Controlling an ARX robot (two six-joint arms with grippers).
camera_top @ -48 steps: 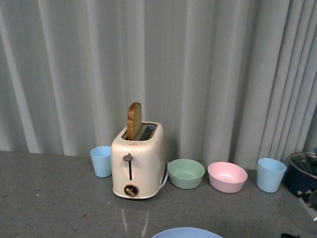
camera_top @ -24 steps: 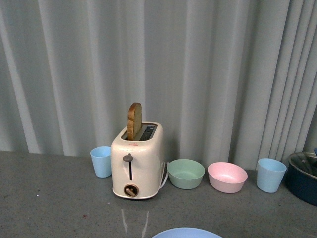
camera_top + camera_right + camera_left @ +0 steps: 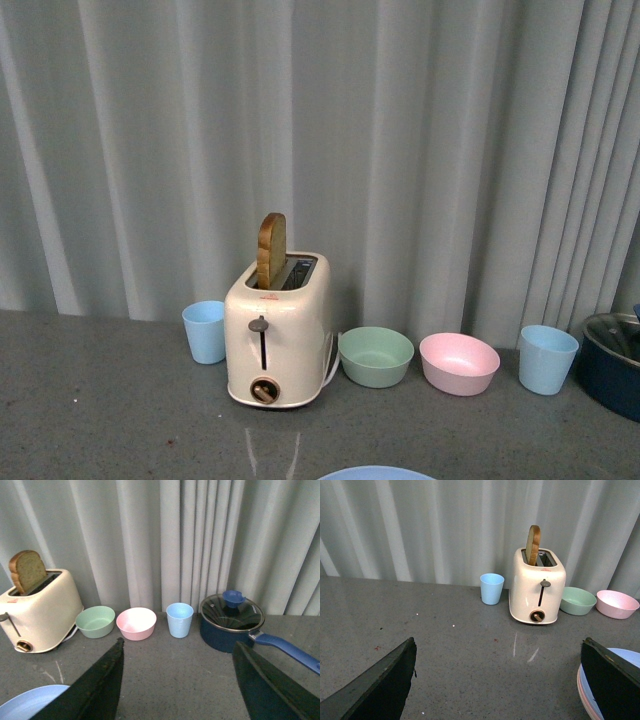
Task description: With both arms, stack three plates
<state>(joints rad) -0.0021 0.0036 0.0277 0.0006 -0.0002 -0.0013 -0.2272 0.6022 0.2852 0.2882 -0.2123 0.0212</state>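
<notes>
As the front view has tilted up since a second ago, the light blue plate tops the pink plate at the table's near edge, stack seemingly done, both claws agape and empty.

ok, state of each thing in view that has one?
Toaster: lever up, bread standing out of one slot.
Pot: lid on.
Green bowl: upright, empty.
Pink bowl: upright, empty.
Plates: blue on top, pink rim under it; third not visible.
Left tool: open, holding nothing.
Right tool: open, holding nothing.
</notes>
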